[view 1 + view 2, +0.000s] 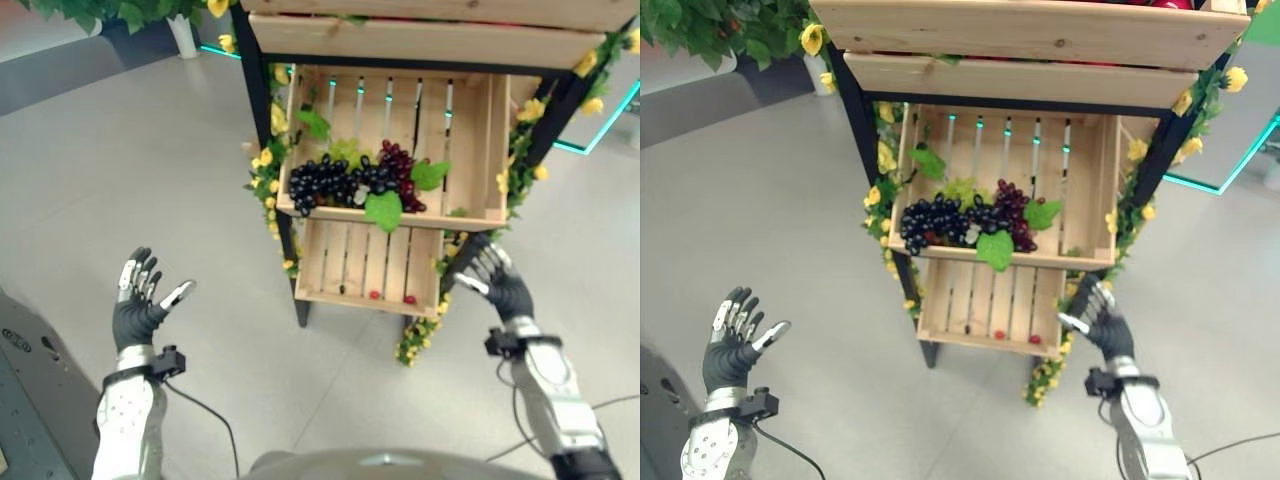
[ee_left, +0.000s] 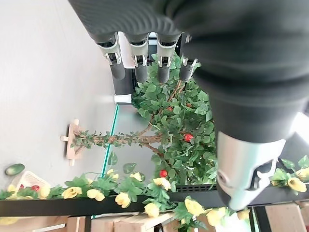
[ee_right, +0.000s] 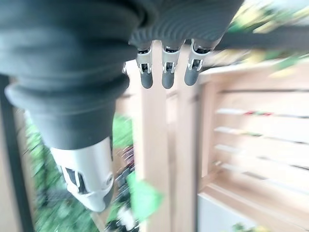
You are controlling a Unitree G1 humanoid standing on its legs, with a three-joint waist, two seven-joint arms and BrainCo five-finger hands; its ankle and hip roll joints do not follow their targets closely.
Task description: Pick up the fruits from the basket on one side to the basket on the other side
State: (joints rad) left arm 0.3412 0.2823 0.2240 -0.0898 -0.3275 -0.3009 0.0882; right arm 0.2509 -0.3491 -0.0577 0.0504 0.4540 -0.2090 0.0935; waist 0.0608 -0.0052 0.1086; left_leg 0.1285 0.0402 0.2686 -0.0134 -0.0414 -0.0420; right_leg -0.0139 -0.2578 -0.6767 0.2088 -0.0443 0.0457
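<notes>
Left eye view: grapes (image 1: 355,182) lay in the middle wooden crate (image 1: 480,150) of a black-framed stand (image 1: 252,90), the cluster's long axis running left-right along the crate's front edge, dark bunches to the left, a reddish bunch to the right, green leaves (image 1: 384,210) draped over the front board. Lower crate (image 1: 330,262) held two small red fruits (image 1: 390,297) near its front lip. Left hand (image 1: 138,300) hovered over the grey floor (image 1: 120,180), well left of the stand, fingers spread and straight, holding nothing. Right hand (image 1: 492,275) was just beside the lower crate's right corner, fingers extended, empty.

Right eye view: same layout; yellow flowers (image 1: 880,160) trimmed the stand's posts, a plank shelf (image 1: 1030,35) sat above the grape crate.

Left wrist view: fingers (image 2: 140,67) straight, thumb apart; beyond them a leafy artificial tree (image 2: 169,130) with red fruit.

Right wrist view: fingers (image 3: 166,72) straight, nothing between them; crate slats and blurred grapes beyond.
</notes>
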